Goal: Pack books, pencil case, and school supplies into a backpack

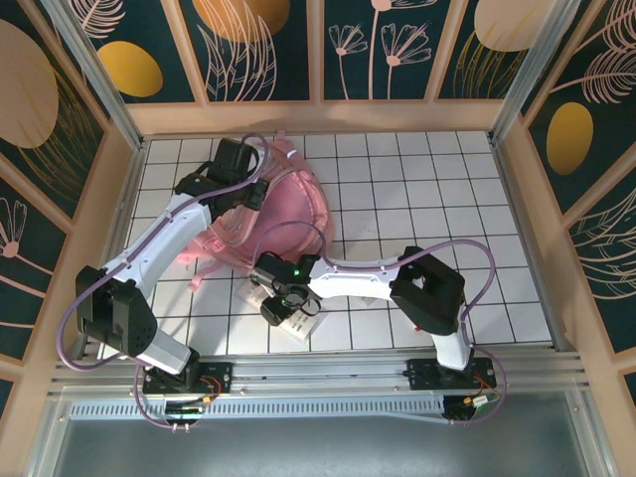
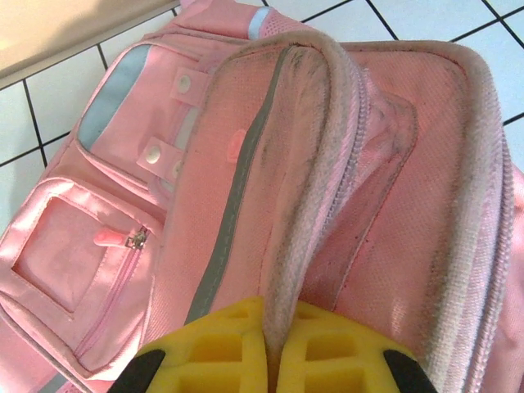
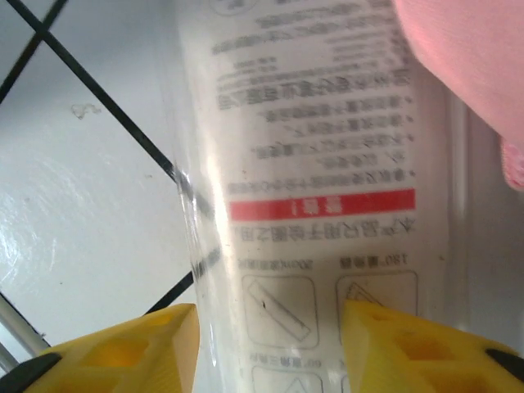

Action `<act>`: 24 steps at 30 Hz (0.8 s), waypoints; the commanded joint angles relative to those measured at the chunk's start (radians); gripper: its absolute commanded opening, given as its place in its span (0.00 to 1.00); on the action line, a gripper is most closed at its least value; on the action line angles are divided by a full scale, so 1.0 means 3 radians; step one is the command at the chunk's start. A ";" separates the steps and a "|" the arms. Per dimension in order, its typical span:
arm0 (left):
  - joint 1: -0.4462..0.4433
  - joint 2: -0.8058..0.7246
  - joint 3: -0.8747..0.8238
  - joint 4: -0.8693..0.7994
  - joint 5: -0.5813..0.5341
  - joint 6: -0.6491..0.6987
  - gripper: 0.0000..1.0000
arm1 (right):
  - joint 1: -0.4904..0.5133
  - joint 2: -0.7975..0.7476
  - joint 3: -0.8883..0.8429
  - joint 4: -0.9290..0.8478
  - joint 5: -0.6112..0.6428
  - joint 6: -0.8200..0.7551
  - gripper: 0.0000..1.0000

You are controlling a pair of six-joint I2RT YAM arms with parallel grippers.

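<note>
Top external view: the backpack (image 1: 288, 214) lies flat on the tiled table (image 1: 427, 199), at about 10 o'clock from the table's centre, its opening facing up.

The left gripper (image 1: 255, 191) sits at the pack's 10 o'clock edge. In the left wrist view its yellow fingers (image 2: 213, 344) are closed together on a padded pink rim of the opening. In my judgement this grip lifts the flap, so the mouth stands open for loading.

At 6 o'clock from the pack, just beside its lower edge, lies a long white packet (image 1: 303, 326) with red print in a clear sleeve. It appears to be one of the supplies.

The right gripper (image 1: 281, 303) hangs directly over the packet. In the right wrist view its fingers stand apart, one at the left edge of the printed card (image 3: 319, 164) and one over its right half. I cannot tell whether the pads touch the sleeve. Pink fabric shows at 1 o'clock in that view, so the packet lies close to the pack.

Assessment: a pick of the packet is being set up. The flat sleeve on a hard table offers little edge to pinch and may slip.
</note>
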 commanded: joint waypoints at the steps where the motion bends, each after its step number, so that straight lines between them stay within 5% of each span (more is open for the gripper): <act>1: 0.0042 -0.0192 -0.0125 -0.0039 -0.0162 -0.0044 0.00 | 0.0016 -0.0154 -0.0029 -0.0144 -0.0054 0.0014 0.55; 5: 0.0041 -0.0275 -0.0228 -0.0032 -0.0139 -0.0083 0.00 | 0.0080 -0.0115 -0.0036 -0.0185 0.0202 0.0024 0.70; 11: 0.0044 -0.0408 -0.0386 0.0006 -0.0227 -0.0106 0.00 | 0.0203 0.0143 0.0151 -0.0488 0.0775 -0.0155 0.80; 18: 0.0070 -0.0295 -0.0190 0.0067 -0.0345 -0.0113 0.00 | 0.0050 -0.0021 -0.0193 -0.0214 0.0108 -0.0557 0.92; 24: 0.0080 -0.0178 -0.0099 0.0023 -0.0389 -0.0119 0.00 | 0.0059 0.0234 -0.0211 -0.0418 0.0339 -0.0815 0.99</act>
